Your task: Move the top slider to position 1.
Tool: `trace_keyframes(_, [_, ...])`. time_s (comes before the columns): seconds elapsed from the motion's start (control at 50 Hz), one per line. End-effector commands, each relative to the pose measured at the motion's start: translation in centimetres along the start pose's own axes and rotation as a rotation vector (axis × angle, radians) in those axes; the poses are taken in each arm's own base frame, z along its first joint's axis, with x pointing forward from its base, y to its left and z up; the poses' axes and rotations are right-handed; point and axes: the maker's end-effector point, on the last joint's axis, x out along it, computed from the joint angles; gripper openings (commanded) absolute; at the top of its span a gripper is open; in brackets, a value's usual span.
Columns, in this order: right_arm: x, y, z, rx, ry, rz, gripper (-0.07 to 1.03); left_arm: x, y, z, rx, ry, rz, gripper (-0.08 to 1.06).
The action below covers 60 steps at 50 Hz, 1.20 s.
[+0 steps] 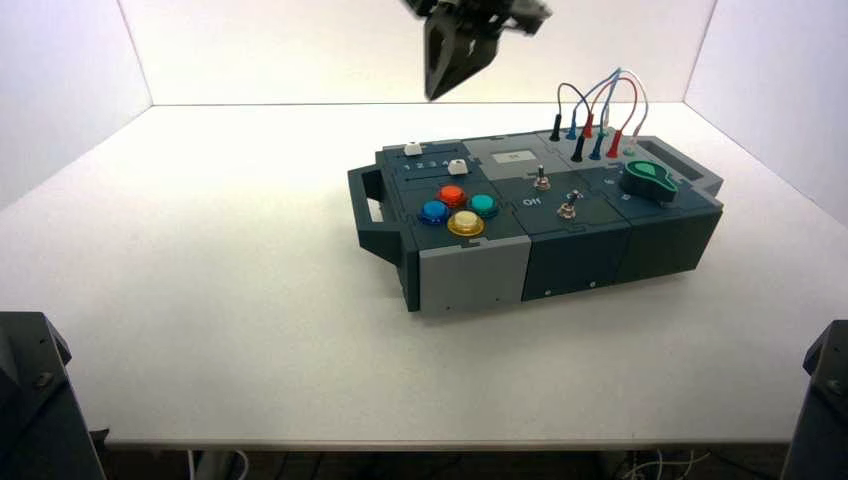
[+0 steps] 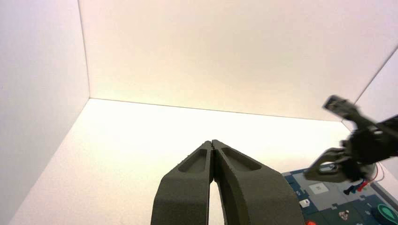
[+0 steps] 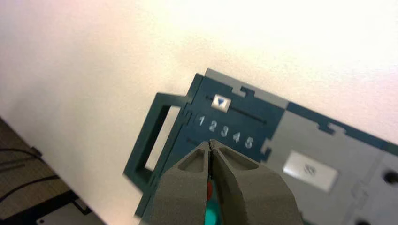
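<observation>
Air separates right tool [image 1: 432, 97] from box's [image 1: 575, 225] far edge; left tool [image 2: 211, 142] well left.

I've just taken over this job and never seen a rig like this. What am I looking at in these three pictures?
It is a robot with two arms. The high view looks down from above and behind them. The other two come from cameras on its wrists.

On the table sits a dark box with coloured buttons, two white sliders, switches, a green knob and wires.

The right gripper, fingers shut, hangs above the box. The left gripper is parked off the box's left side, also shut. Neither holds anything.

In the right wrist view, the top slider sits between numerals 1 and 2.
</observation>
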Motion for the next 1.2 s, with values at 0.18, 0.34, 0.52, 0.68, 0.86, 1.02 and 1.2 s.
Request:
trace_keyframes(0.18, [1.6, 0.0, 3.2, -0.011, -0.017, 0.006, -0.02, 0.7, 0.1, 0.1, 0.001, 0.028, 0.008, -0.03])
trace_keyframes(0.34, [2.8, -0.6, 2.9, -0.001, 0.015, 0.003, -0.02, 0.6, 0.1, 0.1, 0.002, 0.025, 0.009, -0.03])
trace_keyframes(0.52, [3.8, -2.4, 2.3, 0.035, 0.041, -0.012, -0.02, 0.6, 0.1, 0.1, 0.004, 0.025, 0.009, -0.03])
trace_keyframes(0.68, [3.8, -3.6, 2.3, 0.059, 0.040, -0.022, -0.02, 0.6, 0.1, 0.1, 0.004, 0.025, 0.009, -0.03])
trace_keyframes(0.86, [4.0, -3.8, 2.5, 0.060, 0.039, -0.024, -0.02, 0.6, 0.1, 0.2, 0.004, 0.023, 0.009, -0.03])
trace_keyframes(1.02, [4.5, -3.7, 2.4, 0.063, 0.046, -0.020, -0.02, 0.6, 0.1, 0.2, 0.004, 0.023, 0.009, -0.03])
trace_keyframes(1.2, [5.1, -3.7, 2.2, 0.067, 0.060, -0.017, -0.02, 0.5, 0.1, 0.2, 0.004, 0.022, 0.008, -0.03])
